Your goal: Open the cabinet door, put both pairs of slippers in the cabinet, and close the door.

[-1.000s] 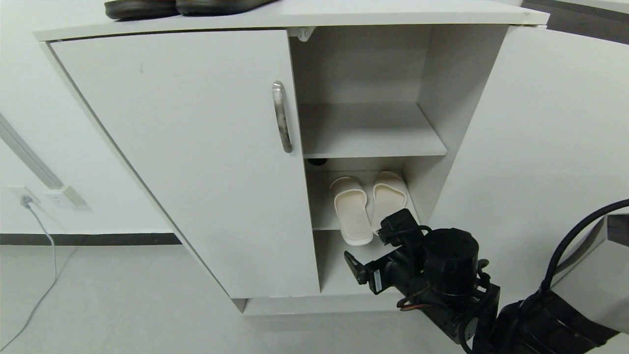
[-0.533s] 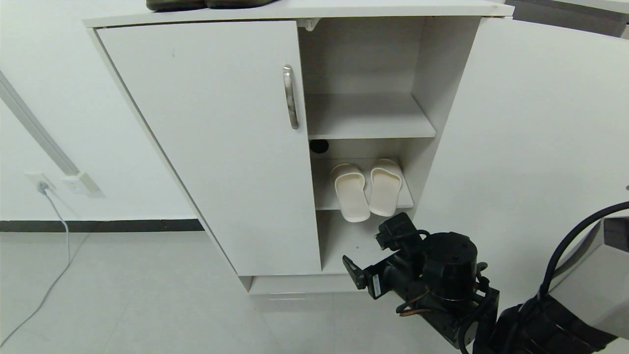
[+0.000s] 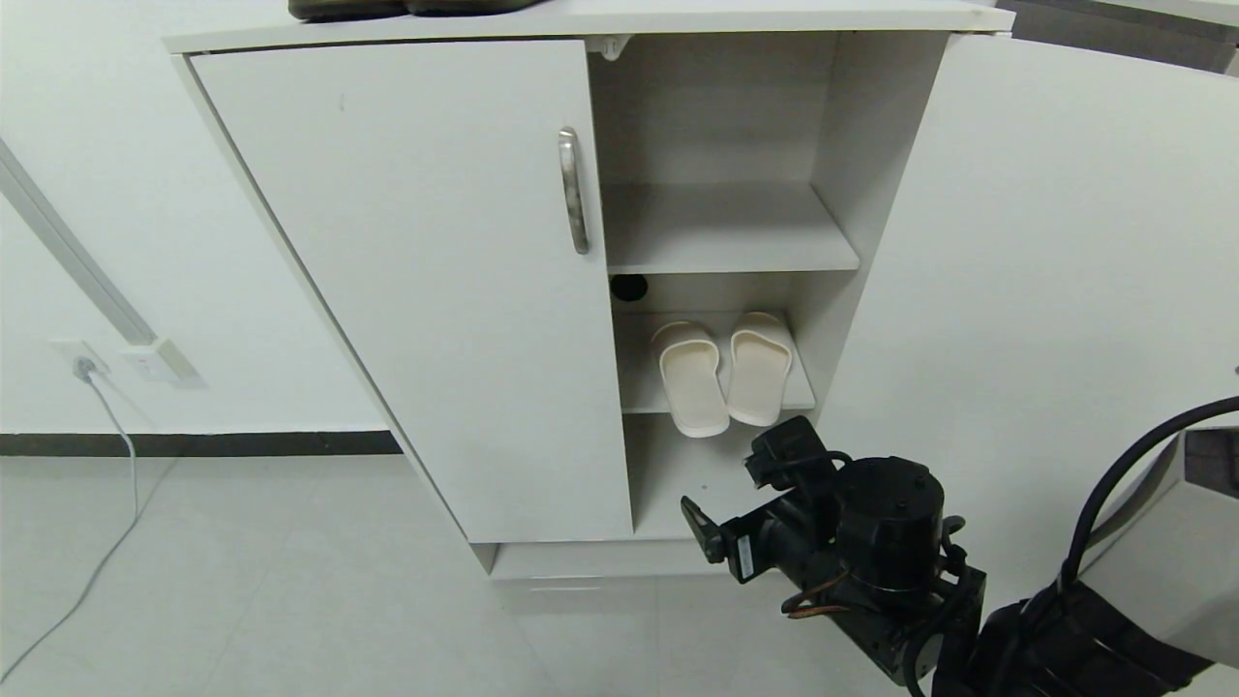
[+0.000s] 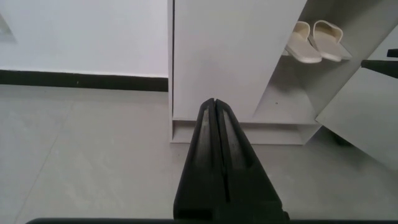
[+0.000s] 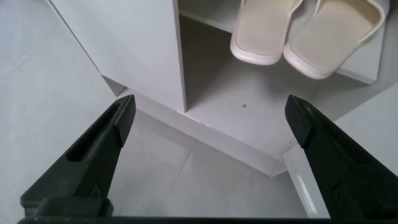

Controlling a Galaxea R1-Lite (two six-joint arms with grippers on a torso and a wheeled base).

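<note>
White slippers (image 3: pixel 724 373) lie paired on the cabinet's (image 3: pixel 581 19) middle shelf (image 3: pixel 639 399), so your right gripper (image 5: pixel 210 106) hangs spread and empty near the opening, your left gripper (image 4: pixel 214 106) pressed together, the right door (image 3: pixel 1065 242) open presumably for the dark slippers (image 3: pixel 407 8) on top.

Cabinet (image 3: pixel 678 17): slipper pair (image 3: pixel 721 373) on middle shelf (image 3: pixel 634 392), right compartment; second pair (image 3: pixel 407 8) on cabinet top, left; open door (image 3: pixel 1045 271) at right; right gripper (image 3: pixel 736 489) before lowest compartment.

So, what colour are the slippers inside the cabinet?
Plain cream white. The slippers show best in the head view.
</note>
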